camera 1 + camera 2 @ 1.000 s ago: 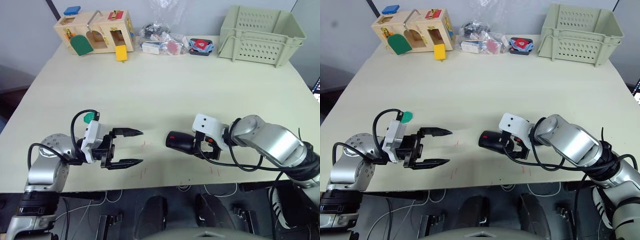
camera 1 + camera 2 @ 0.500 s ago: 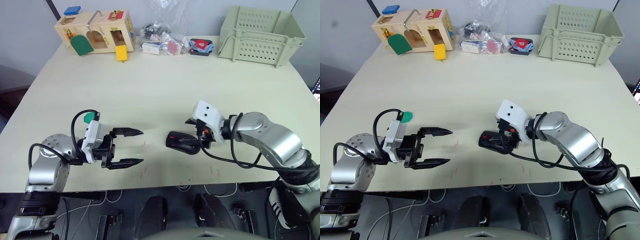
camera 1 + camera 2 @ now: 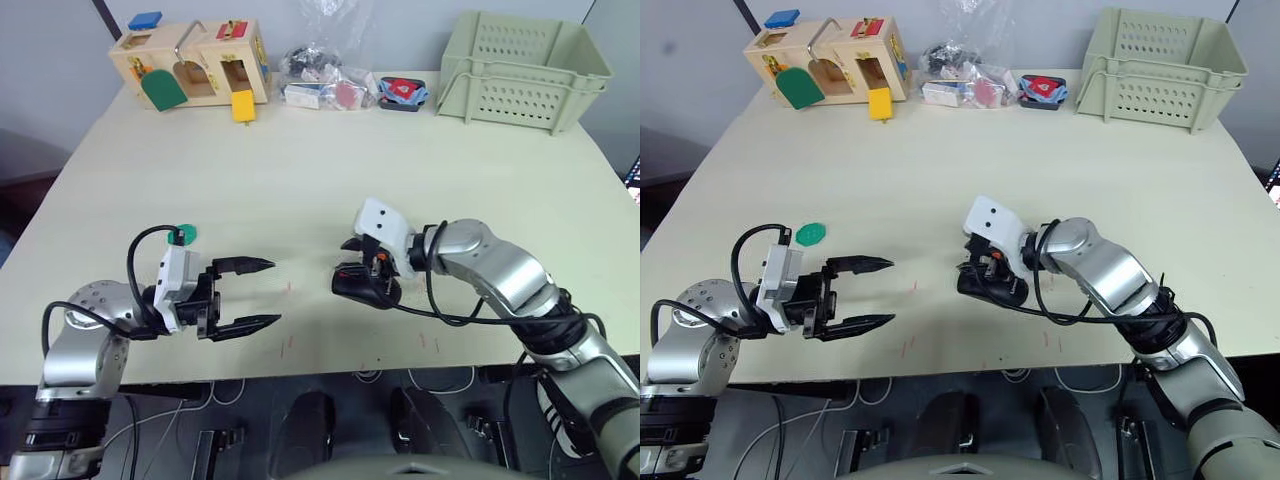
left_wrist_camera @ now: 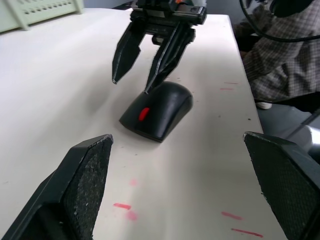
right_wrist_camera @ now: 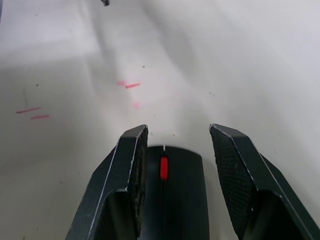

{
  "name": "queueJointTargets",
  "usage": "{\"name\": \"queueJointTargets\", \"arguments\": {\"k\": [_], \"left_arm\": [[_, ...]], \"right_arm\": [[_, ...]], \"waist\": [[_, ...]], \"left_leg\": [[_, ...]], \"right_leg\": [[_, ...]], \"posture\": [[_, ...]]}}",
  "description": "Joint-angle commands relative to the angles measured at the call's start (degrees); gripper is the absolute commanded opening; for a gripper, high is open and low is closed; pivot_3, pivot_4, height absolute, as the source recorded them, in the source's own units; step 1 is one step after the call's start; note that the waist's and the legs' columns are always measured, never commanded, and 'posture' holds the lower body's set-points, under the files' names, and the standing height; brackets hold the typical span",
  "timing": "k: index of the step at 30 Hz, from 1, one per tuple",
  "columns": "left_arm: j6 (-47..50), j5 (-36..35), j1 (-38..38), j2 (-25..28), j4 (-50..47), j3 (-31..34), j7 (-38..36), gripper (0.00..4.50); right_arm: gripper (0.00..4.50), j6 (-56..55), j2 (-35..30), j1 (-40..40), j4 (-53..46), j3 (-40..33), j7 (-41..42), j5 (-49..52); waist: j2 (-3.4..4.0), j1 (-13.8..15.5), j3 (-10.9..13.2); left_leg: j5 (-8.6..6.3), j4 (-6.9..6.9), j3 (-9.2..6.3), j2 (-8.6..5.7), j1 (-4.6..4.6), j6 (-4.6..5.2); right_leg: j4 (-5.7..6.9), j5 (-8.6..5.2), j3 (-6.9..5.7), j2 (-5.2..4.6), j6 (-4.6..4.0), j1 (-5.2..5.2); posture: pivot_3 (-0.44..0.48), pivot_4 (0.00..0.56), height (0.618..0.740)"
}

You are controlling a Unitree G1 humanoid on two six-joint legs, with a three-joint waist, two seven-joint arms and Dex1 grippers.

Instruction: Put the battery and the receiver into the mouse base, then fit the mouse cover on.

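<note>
**Right gripper poised over the closed mouse**

No brand name or lettering can be read on anything here; the mouse (image 3: 362,285) carries only a small red wheel on its glossy black top, and the table (image 3: 300,180) bears a few short red pen marks near its front edge.

The mouse sits on the table near the front, a little right of centre, with its smooth cover (image 4: 167,102) on top. The right gripper (image 3: 365,262) points down at it from above, fingers parted, one tip just touching or all but touching the shell's upper back, the other hanging clear beside it. Seen from the right wrist, the two fingers straddle the mouse's nose with the red wheel between them, not squeezing it.

The left gripper (image 3: 258,293) hovers low over the table well to the left of the mouse, its fingers spread wide and pointing toward it, holding nothing.

Along the far edge stand a wooden latch box (image 3: 190,64), a heap of small bags (image 3: 320,75) and a pale green crate (image 3: 520,65).
</note>
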Motion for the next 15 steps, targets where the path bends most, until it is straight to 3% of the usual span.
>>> {"name": "queueJointTargets", "arguments": {"k": [1, 15], "left_arm": [[-0.2, -0.9, 1.2, 0.6, -2.4, 2.2, 0.8, 4.5], [-0.2, -1.2, 4.3, 0.6, -4.3, 3.9, 2.1, 4.5]], "right_arm": [[2.06, 1.8, 0.0, -2.3, 0.4, 2.3, 0.9, -1.7], [2.06, 4.7, 2.6, -4.0, 6.3, 8.3, 2.7, -5.5]], "waist": [[0.0, 0.0, 0.0], [0.01, 0.0, 0.0]], "left_leg": [[0.0, 0.0, 0.01, 0.0, 0.0, 0.0], [0.0, -0.02, 0.03, 0.0, 0.0, 0.0]], "right_leg": [[0.0, 0.0, 0.0, 0.0, 0.0, 0.0], [0.0, 0.0, -0.02, -0.01, -0.01, 0.0]], "posture": [[0.0, 0.15, 0.74], [0.0, 0.15, 0.74]]}}
